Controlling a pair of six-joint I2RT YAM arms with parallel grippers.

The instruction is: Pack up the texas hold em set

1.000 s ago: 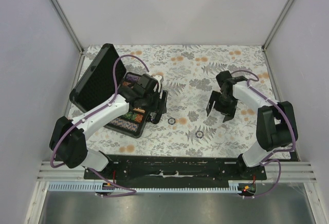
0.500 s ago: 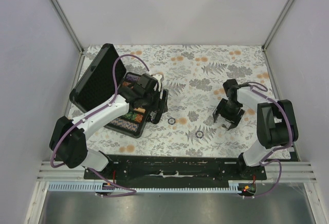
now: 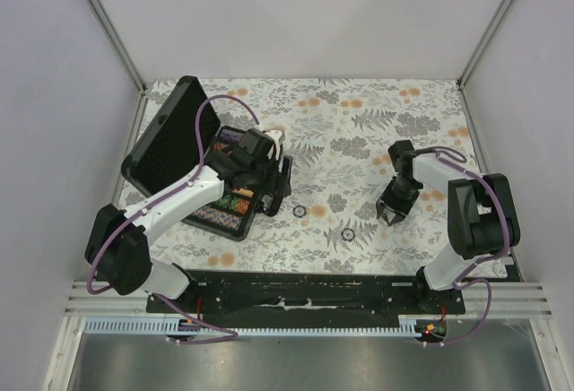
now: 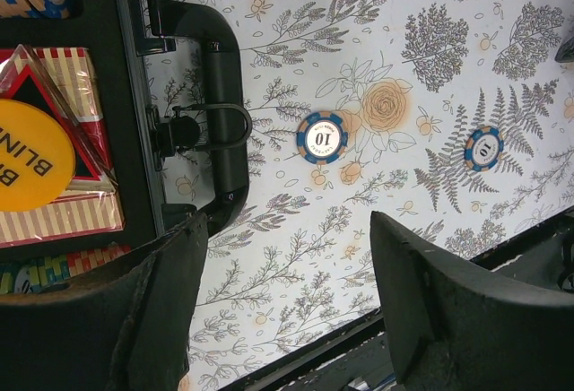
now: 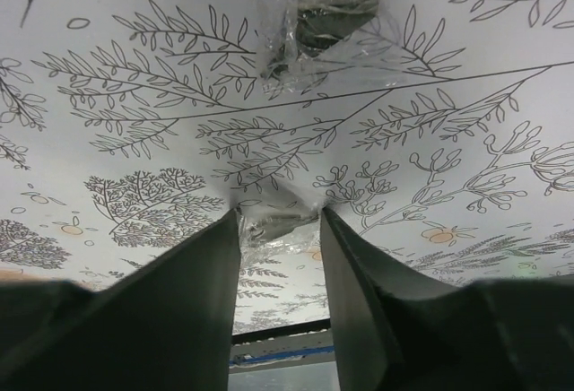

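Observation:
The black case of the texas hold em set lies open at the left, its lid raised. Its tray holds rows of chips, a reddish card deck, a yellow disc and a red-edged triangle. My left gripper hangs open beside the case handle with nothing between its fingers. Two loose blue chips lie on the cloth. My right gripper presses down on the cloth, fingertips touching both sides of a small crinkled plastic-wrapped piece.
A second plastic-wrapped dark piece lies just beyond the right fingertips. The floral cloth covers the table and lies flat around the right fingertips. White walls close in the left, back and right sides. A black rail runs along the near edge.
My right gripper has dropped toward the near side onto the cloth and narrowed its jaws around the wrapped piece. The left arm has stayed put.

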